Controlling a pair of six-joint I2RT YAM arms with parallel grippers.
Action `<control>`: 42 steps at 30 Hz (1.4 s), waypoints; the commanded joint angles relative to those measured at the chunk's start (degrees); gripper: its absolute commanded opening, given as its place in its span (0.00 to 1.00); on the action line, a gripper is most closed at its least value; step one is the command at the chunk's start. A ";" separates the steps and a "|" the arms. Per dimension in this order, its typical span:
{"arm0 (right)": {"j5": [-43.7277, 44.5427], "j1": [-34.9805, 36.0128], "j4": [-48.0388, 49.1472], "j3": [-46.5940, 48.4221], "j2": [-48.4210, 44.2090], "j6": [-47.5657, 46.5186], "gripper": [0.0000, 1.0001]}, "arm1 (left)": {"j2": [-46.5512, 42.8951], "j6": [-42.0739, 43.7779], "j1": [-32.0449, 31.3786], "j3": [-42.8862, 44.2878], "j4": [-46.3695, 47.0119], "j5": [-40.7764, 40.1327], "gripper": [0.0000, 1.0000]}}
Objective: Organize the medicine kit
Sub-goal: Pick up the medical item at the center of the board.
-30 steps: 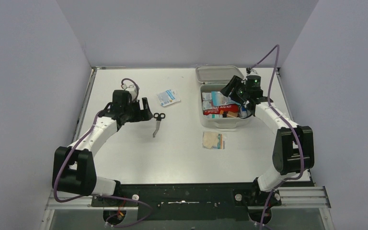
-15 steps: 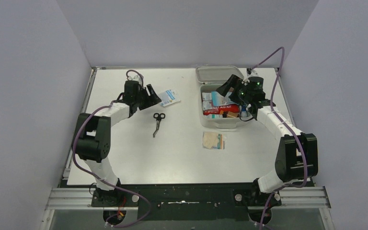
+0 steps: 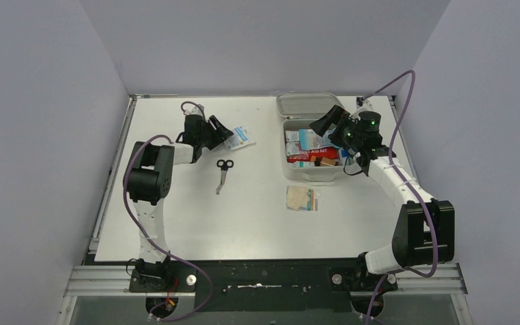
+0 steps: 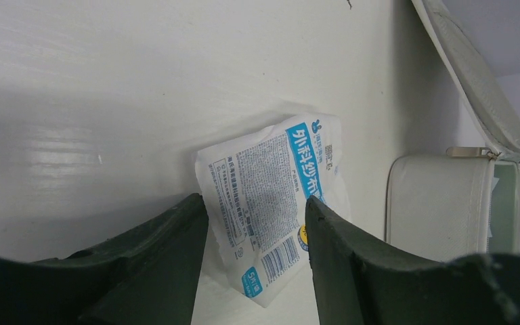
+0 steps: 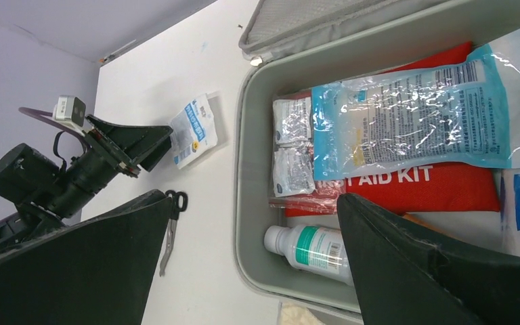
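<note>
The left arm has swung out across the tabletop (image 3: pixel 257 227), past the scissors (image 3: pixel 223 172), and its left gripper (image 4: pixel 255 204) now sits right on the blue-and-white gauze packet (image 4: pixel 274 179). Over on the other side the right gripper (image 5: pixel 254 200) has lifted and spread. So the step in hand looks like fetching that loose packet. The left fingers are partly apart and straddle its near edge, with the packet lying flat between and just beyond the tips. Whether they touch it yet I cannot tell, and nothing looks pinched. The right fingers stand wide with nothing in them. Straight below and ahead of them is the medicine kit (image 5: pixel 249 156), lid thrown back, with the red first aid pouch (image 5: pixel 447 186), a clear gauze bag (image 5: pixel 413 115) and a small bottle (image 5: pixel 311 247) already inside. The next move, as I read it, calls for the left fingers to close on the thin packet edge without skidding it away, then lift it and carry it to the kit lying well off to their right. A wrapper (image 3: pixel 302 198) of plasters waits on the near side of the kit.
</note>
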 commanded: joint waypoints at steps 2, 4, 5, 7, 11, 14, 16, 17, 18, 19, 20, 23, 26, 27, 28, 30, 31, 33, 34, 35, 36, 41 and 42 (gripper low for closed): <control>-4.85 -1.93 7.70 -4.08 -2.76 0.42 1.00 | 2.61 -0.89 0.27 3.79 4.69 1.75 0.49; -5.20 -2.44 7.73 -4.34 -2.33 0.51 1.00 | 2.97 -0.61 0.33 4.38 4.67 2.01 0.45; -5.27 -2.57 7.59 -4.34 -2.28 0.54 1.00 | 3.02 -0.23 0.25 4.65 4.36 1.79 0.44; -5.71 -2.67 7.99 -4.41 -2.55 0.59 1.00 | 3.12 1.36 0.28 5.52 2.81 1.02 0.42; -8.93 -2.65 11.73 -4.70 -3.97 2.86 0.99 | 3.97 4.36 0.77 6.75 1.82 0.23 0.30; -10.02 -2.62 12.94 -4.82 -5.01 4.38 0.97 | 5.22 2.00 1.35 6.41 4.38 2.66 0.19; -10.26 -2.64 13.04 -4.85 -5.42 4.48 0.97 | 5.77 0.22 1.44 6.09 5.79 3.97 0.18; -10.57 -2.63 13.11 -4.87 -5.56 4.46 0.97 | 5.96 -0.27 1.46 6.06 5.81 4.07 0.19; -10.94 -2.65 13.27 -4.79 -5.75 4.55 0.97 | 6.06 -0.33 1.38 6.13 5.80 3.95 0.21; -11.26 -2.61 13.39 -4.73 -5.97 4.62 0.97 | 6.19 -0.40 1.33 6.14 5.88 3.74 0.22; -11.43 -2.66 13.49 -4.63 -6.25 4.84 0.98 | 6.43 -0.47 1.36 6.26 5.83 3.67 0.24; -11.64 -2.64 14.13 -4.63 -7.12 5.66 0.98 | 7.80 -1.23 1.32 7.03 6.01 4.54 0.30; -11.56 -2.62 14.17 -4.29 -7.37 5.63 0.98 | 9.22 -2.72 1.25 7.04 8.17 5.47 0.33; -11.51 -2.66 13.81 -4.15 -7.27 5.58 0.98 | 9.53 -3.25 1.16 6.82 9.35 5.74 0.33; -11.35 -2.63 13.53 -4.02 -7.16 5.38 0.98 | 9.91 -3.77 1.00 6.77 10.26 6.05 0.33; -11.21 -2.62 12.90 -3.75 -6.88 4.97 0.98 | 10.52 -4.45 0.73 7.05 11.39 6.45 0.33; -11.21 -2.66 12.60 -3.73 -6.77 4.81 0.98 | 10.84 -4.61 0.59 7.21 11.66 6.55 0.33; -11.39 -2.58 12.46 -3.73 -6.86 4.58 0.98 | 11.38 -4.70 0.38 7.65 11.69 6.77 0.28; -11.50 -2.61 12.53 -3.81 -6.99 4.53 0.97 | 11.52 -4.73 0.38 7.71 11.78 7.01 0.24; -11.51 -2.66 12.47 -3.84 -7.16 4.62 0.96 | 11.55 -4.66 0.45 7.68 12.28 7.38 0.19; -11.41 -2.51 12.39 -3.89 -7.36 4.71 0.96 | 11.51 -4.65 0.56 7.58 12.60 7.85 0.14; -9.97 -1.94 11.44 -4.44 -8.17 5.50 0.93 | 9.83 -4.71 0.76 7.55 13.36 10.21 0.00; -10.02 -1.76 11.17 -4.63 -8.18 5.57 0.93 | 9.23 -4.88 0.80 7.43 13.36 10.83 0.00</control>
